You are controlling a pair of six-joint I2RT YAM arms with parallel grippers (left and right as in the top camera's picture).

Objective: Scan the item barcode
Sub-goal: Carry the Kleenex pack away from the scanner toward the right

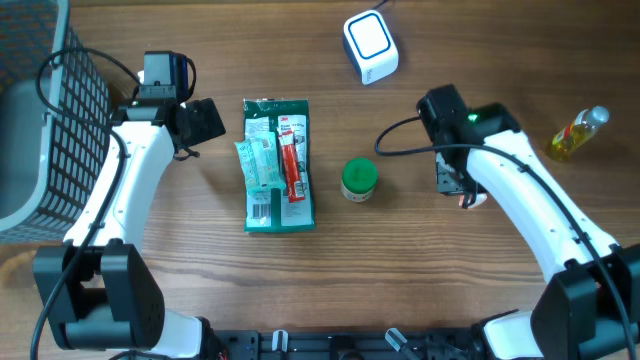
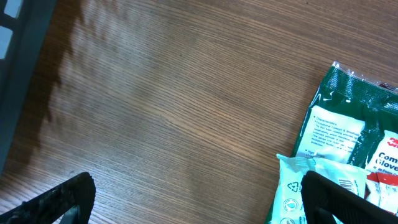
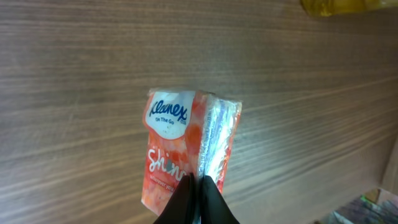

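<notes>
- The right end effector [image 3: 198,190] is pinching shut on the pack [image 3: 183,146], an orange-and-white Kleenex tissue pack, with its fingers meeting on one edge.
- In the right wrist view the pack is sticking out past the fingertips, its printed face turned to the camera and a silvery side showing on the right.
- The pack is held clear of the surface [image 1: 420,270].
- The left end effector [image 1: 210,120] is standing wide and gripping nothing, its tips pointing at the top left corner of the packet [image 1: 278,165].
- The packet, green, is lying flat just beside the left end effector, and a pale sachet [image 1: 260,165] is resting on it.
- The jar [image 1: 359,180], with its green lid on, is standing between the packet and the right end effector; what is in it is hidden.
- The scanner [image 1: 371,46], white with a blue ring, is sitting at the far edge, well apart from the pack.
- The bottle [image 1: 578,133], holding yellow liquid, is standing upright near the right edge.
- The basket [image 1: 60,110], dark mesh, is standing at the left edge, with only a grey inside showing.
</notes>
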